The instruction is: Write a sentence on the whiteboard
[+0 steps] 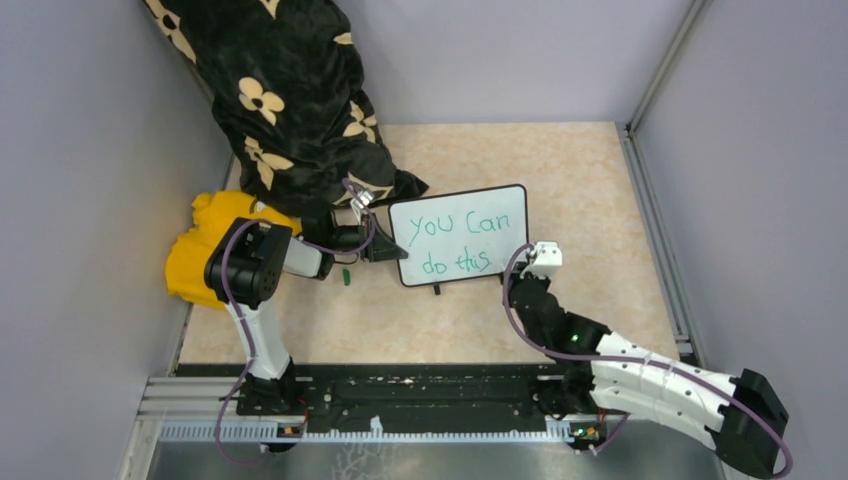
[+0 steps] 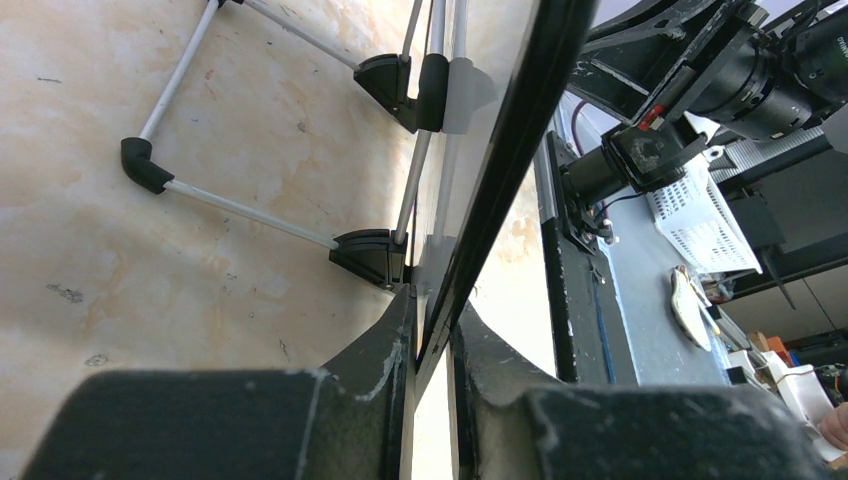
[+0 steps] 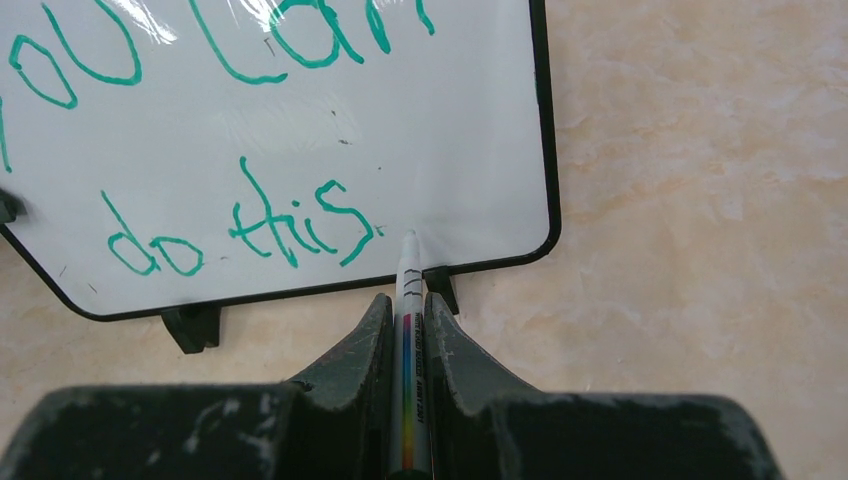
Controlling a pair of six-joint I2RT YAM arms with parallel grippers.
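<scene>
The whiteboard [image 1: 470,205] stands tilted on the table on its black feet. It carries the sentence [image 1: 458,243] "you can do this" in green, in two lines. My left gripper [image 1: 393,251] is shut on the board's left edge, which the left wrist view shows edge-on [image 2: 500,170] between the jaws [image 2: 432,335]. My right gripper [image 1: 515,278] is shut on a white marker with a rainbow stripe [image 3: 411,290]. In the right wrist view the gripper [image 3: 405,305] is below the board [image 3: 450,130]. The marker's tip sits at the board's surface just right of "this" [image 3: 300,225].
A black cloth with cream flowers [image 1: 290,90] and a yellow cloth [image 1: 200,245] lie at the back left. A small green cap [image 1: 347,277] lies by the left gripper. The board's wire stand [image 2: 250,210] rests behind it. Grey walls close the sides.
</scene>
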